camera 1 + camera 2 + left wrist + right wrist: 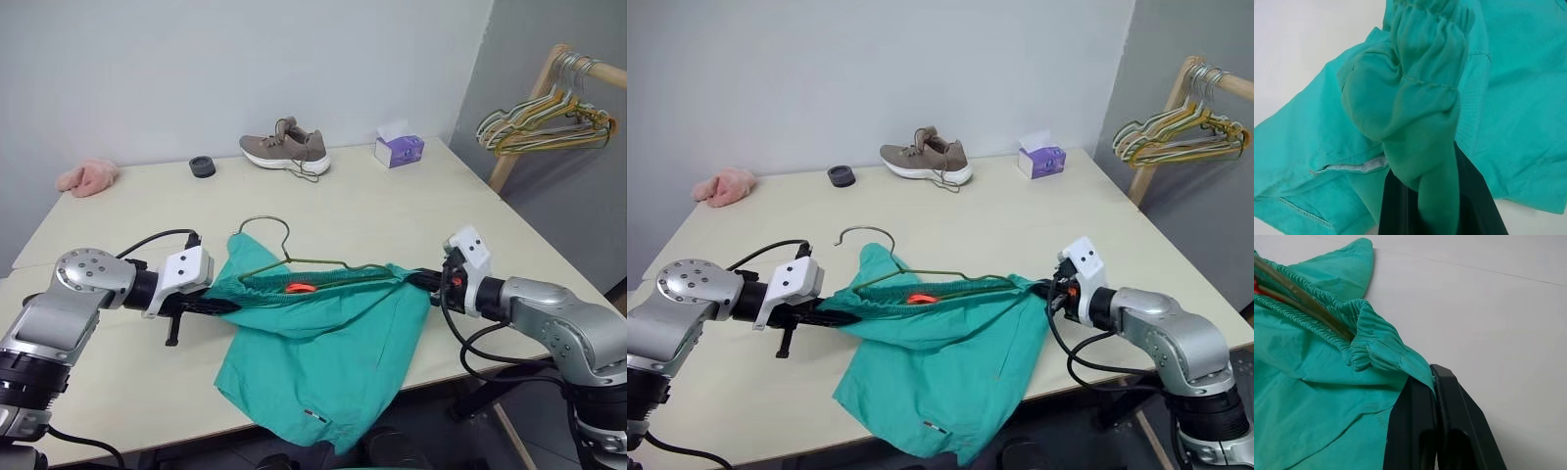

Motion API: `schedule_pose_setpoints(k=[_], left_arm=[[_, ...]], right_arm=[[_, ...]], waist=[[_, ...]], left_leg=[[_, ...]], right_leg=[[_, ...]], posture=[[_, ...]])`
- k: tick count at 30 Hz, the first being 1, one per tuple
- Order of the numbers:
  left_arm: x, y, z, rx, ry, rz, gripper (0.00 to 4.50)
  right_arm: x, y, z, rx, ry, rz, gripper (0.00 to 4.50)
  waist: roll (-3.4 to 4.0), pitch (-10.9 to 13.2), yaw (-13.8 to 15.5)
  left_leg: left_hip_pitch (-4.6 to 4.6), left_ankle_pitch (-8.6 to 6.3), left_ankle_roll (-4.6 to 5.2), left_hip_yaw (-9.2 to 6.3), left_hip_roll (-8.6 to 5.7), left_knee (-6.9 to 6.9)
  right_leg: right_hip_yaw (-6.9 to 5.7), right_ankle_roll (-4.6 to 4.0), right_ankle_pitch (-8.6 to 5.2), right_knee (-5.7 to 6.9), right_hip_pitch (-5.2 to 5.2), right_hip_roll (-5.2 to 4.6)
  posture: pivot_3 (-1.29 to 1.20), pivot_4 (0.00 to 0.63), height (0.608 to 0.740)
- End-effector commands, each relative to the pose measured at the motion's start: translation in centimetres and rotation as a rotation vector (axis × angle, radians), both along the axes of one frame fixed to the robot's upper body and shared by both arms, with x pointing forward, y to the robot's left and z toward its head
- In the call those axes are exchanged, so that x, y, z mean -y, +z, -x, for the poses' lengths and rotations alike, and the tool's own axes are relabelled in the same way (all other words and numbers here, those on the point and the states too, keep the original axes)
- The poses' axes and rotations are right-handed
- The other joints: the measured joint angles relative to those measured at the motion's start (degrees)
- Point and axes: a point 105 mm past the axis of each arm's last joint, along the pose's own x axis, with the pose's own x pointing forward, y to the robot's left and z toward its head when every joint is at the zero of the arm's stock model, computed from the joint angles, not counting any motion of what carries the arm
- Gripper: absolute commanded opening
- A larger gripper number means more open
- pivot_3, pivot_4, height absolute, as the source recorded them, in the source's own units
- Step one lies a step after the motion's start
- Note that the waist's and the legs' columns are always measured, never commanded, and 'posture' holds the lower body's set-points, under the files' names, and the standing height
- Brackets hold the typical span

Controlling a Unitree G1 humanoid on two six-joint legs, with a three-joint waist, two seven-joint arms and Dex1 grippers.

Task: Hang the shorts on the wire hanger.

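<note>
I see the teal-green fabric shorts (323, 343) stretched by their gathered elastic waistband between my two hands, above the near edge of the pale beige counter (411, 206). The legs of the shorts hang down over that edge, with a tiny white label near the lower hem. A small orange-red loop (300, 288) shows inside the open waistband.

The thin dark olive-brown wire hanger (294, 259) lies with its lower bar and shoulders inside the waistband opening. Its curved hook sticks out beyond the fabric, toward the far side of the counter.

My left hand (217, 305) is closed on the left end of the waistband; in the left wrist view the bunched green fabric runs down between the two black fingers (1476, 205). My right hand (423, 281) is closed on the right end of the waistband; in the right wrist view the fabric is pinched between the fingers.

Farther back on the counter rest a brown-grey sneaker (285, 150), a small dark round cap (203, 166), a purple tissue box (399, 148) and a small pink fluffy cloth (88, 177). At the right, well apart from the counter, a bunch of gold and pale-green hangers (544, 119) hangs from a wooden rack (534, 103).
</note>
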Motion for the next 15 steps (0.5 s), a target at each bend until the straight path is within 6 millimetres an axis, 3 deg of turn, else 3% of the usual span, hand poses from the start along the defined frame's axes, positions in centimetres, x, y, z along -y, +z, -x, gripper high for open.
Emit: schedule_pose_setpoints(k=[1, 5, 10, 15], left_arm=[[-2.2, -0.1, -0.1, -0.010, 0.068, -0.084, 0.00], [-2.1, -0.1, -0.6, 0.014, 0.092, -0.060, 0.00], [-0.1, 0.4, -0.6, -0.009, 0.074, 0.060, 0.00], [-0.1, -0.2, 0.0, -0.032, 0.049, 0.027, 0.00]], right_arm=[[3.3, 2.5, -1.0, 0.098, -0.131, 0.037, 0.03], [1.7, 3.1, -0.2, 0.118, -0.042, 0.029, 0.03], [-0.4, 3.2, 0.6, 0.117, 0.033, 0.021, 0.03], [-1.4, 4.3, 0.8, 0.163, 0.087, 0.046, 0.03]], waist=[[0.00, 0.0, 0.0], [0.01, 0.0, 0.0], [0.00, 0.0, 0.0], [0.00, 0.0, 0.0]], left_leg=[[0.00, 0.00, 0.00, 0.00, 0.00, 0.00], [0.00, 0.00, 0.00, 0.00, 0.00, 0.00], [0.00, 0.00, 0.00, -0.01, 0.00, 0.01], [-0.01, 0.00, 0.00, -0.01, 0.00, 0.00]], right_leg=[[-0.01, 0.00, 0.00, 0.00, 0.00, 0.00], [0.00, 0.00, 0.00, 0.00, 0.00, 0.00], [-0.01, 0.00, 0.00, 0.00, 0.00, 0.00], [0.00, 0.00, 0.00, 0.00, 0.00, 0.00]], posture=[[-0.21, 0.000, 0.740], [-0.21, 0.000, 0.740], [-0.21, 0.000, 0.740], [-0.21, 0.000, 0.740]])
